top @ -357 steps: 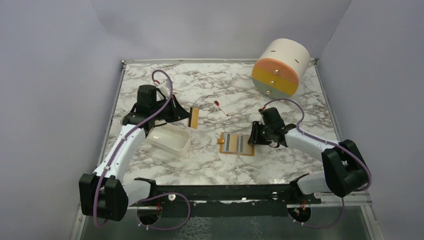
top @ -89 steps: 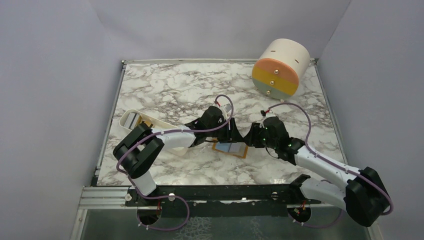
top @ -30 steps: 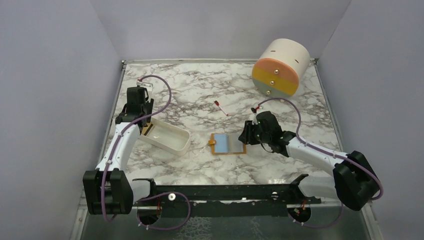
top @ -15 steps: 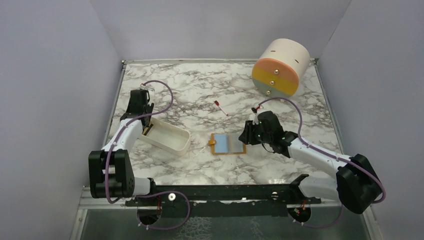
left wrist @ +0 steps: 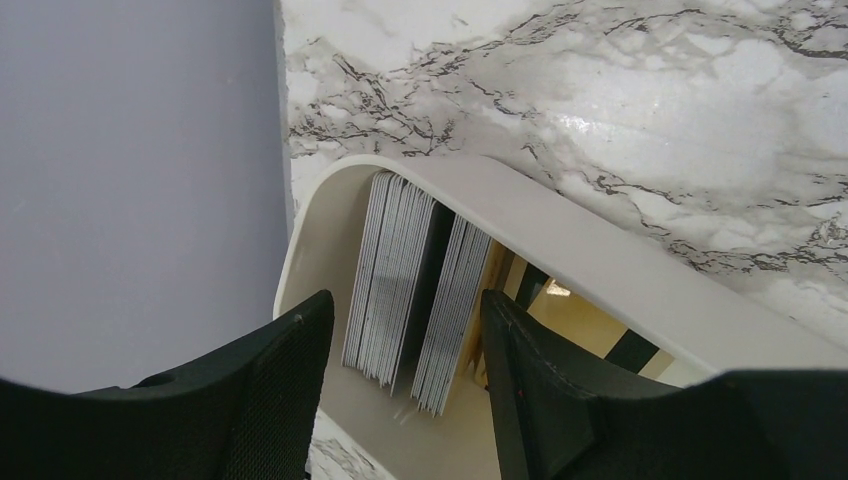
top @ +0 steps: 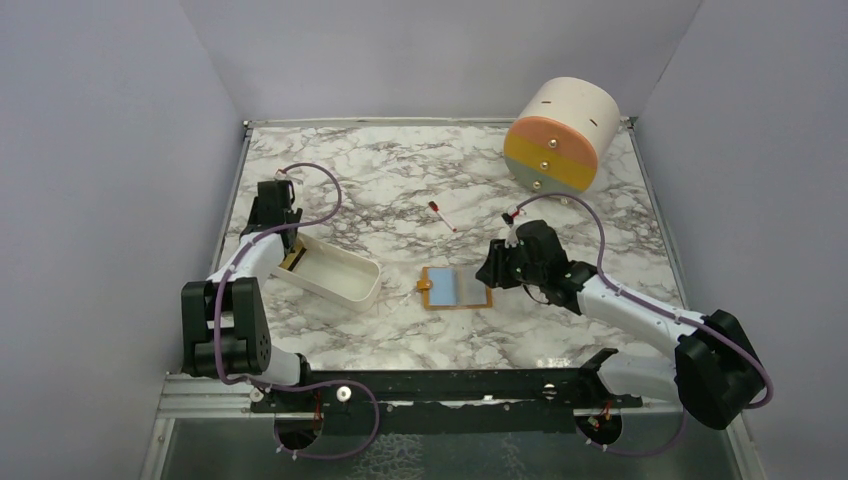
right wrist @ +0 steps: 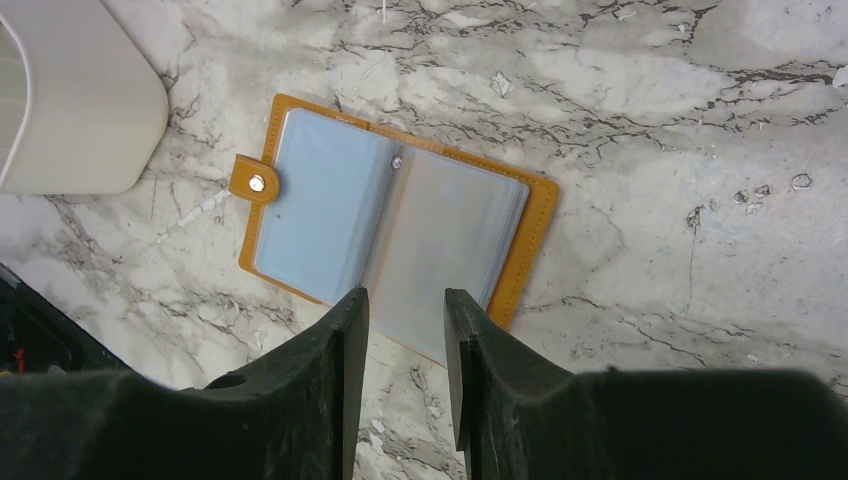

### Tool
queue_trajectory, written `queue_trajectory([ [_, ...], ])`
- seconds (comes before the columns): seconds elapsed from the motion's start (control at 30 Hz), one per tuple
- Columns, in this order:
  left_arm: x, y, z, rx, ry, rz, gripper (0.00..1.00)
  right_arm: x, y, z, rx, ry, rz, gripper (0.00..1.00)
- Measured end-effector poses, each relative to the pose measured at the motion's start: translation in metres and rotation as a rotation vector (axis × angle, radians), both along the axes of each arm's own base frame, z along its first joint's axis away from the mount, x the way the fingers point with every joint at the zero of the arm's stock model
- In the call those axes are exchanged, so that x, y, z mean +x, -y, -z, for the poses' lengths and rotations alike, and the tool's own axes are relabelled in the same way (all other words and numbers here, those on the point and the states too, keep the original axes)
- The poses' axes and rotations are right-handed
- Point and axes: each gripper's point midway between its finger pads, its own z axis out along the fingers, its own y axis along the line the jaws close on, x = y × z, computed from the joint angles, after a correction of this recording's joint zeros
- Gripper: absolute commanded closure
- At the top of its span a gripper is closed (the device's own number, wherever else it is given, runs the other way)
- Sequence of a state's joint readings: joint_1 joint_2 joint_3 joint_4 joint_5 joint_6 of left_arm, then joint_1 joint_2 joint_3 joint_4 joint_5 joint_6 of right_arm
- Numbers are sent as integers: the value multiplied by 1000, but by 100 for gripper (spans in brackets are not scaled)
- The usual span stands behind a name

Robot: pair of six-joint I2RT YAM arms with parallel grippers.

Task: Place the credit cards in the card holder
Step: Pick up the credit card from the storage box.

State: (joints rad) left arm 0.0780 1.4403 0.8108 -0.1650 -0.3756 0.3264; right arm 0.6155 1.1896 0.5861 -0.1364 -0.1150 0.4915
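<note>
Since a few seconds ago your left arm has swung off the wallet and back to the tray. The thin credit cards [left wrist: 392, 272] stand on edge in two silver-grey bunches at the rounded end of the white oblong plastic tray [left wrist: 610, 265], with golden-orange ones leaning behind them. The small square orange-tan leather-like card holder [right wrist: 400, 215] lies open and flat near the table's middle, blue-grey sleeves up, its snap tab pointing at the tray, near it but apart. You cannot tell whether any sleeve holds a card.

Your left gripper [left wrist: 405, 305] hangs over the card bunches with its jaws well apart, straddling them and gripping nothing. Your right gripper [right wrist: 405, 298] sits at the holder's near edge, jaws parted by a narrow gap, nothing between them; the tips are clear of the leather.

Everything rests on a white marble table [top: 390, 175] veined in grey. A small red-and-white stick [top: 441, 216] lies beyond the holder, well apart from it. A big cream-orange drum [top: 558, 135] lies on its side in the far right corner. Plain lilac-grey walls [top: 100, 200] close in on the left, back and right; the tray's card end sits near the left edge and wall, so room there is tight. Bare marble surrounds the holder and spreads across the far half. A black rail [top: 450, 385] runs along the near edge.
</note>
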Motion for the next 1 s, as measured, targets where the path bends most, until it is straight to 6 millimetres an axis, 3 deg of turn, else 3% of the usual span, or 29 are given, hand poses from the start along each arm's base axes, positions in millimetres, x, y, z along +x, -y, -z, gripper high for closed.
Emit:
queue_trajectory([
  [0.7,1,-8,11,34,-54,-7,44,0,-2,-7,3,26,-29,66],
  [1.0,0,-13,11,40,-51,-22,54,1,-2,-9,0,33,-32,66],
])
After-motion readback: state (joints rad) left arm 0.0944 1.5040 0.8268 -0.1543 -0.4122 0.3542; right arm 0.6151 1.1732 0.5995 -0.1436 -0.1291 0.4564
